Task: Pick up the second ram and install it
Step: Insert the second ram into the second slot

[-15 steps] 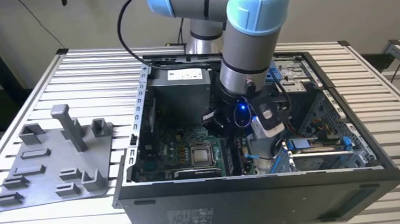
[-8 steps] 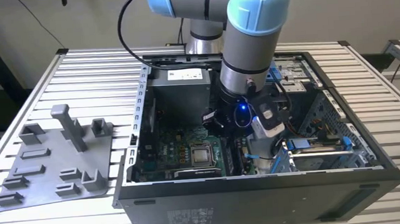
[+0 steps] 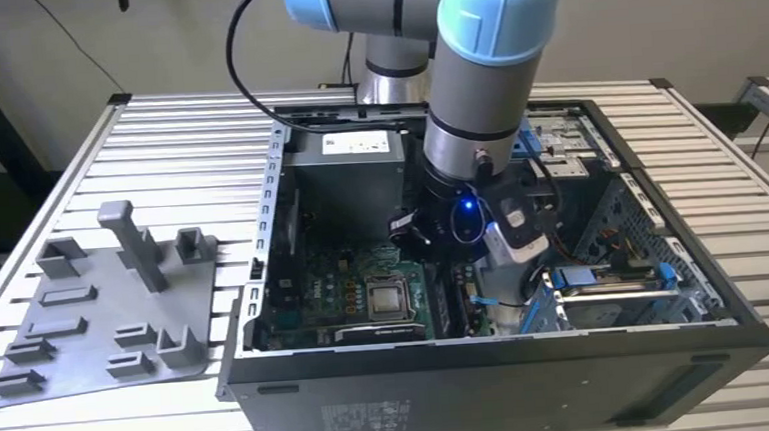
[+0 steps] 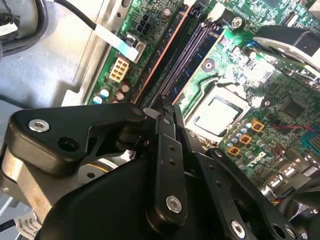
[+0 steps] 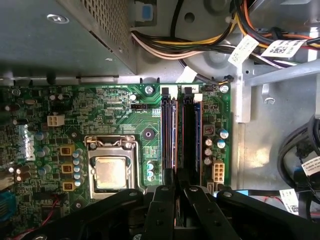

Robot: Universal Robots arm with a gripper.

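Gripper [image 5: 176, 189] is lowered inside the case [image 3: 501, 369], fingers closed together over the ram [image 5: 189, 135] seated in its slot, at 3 o'clock of the CPU [image 5: 111, 172].

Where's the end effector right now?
Inside the open PC case, the end effector is at one end of the memory slots, beside the CPU socket in both wrist views.

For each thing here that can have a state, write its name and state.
Case, lying on its side, open.
Tray, on the table, holding no parts.
Processor, bare, no cooler on it.
Memory slots, filled or not: unclear.
Pincer, down inside the case, at the slots' end.
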